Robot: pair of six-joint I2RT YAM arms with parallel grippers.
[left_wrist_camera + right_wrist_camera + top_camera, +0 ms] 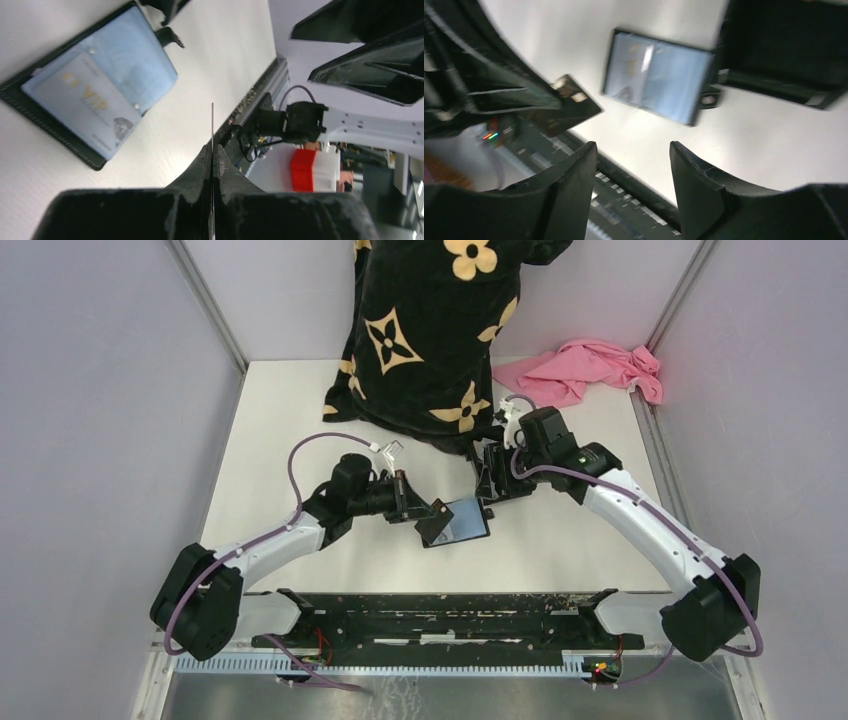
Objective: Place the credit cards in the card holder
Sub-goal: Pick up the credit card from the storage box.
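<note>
The black card holder (468, 522) lies open on the white table, its bluish-grey pockets facing up. In the left wrist view the card holder (145, 65) has a whitish-grey "VIP" card (82, 100) in its left pocket. My left gripper (424, 510) is shut on a dark card (436, 523), held just left of the holder and partly over its edge. The card shows edge-on in the left wrist view (212, 125) and flat in the right wrist view (569, 107). My right gripper (491, 490) is open and empty, above the holder's far right side (659, 75).
A black blanket with tan flower shapes (430, 330) hangs at the back, with a pink cloth (590, 370) to its right. A black flat tray-like thing (784, 55) lies just beyond the holder. The black mounting rail (440, 615) runs along the near edge.
</note>
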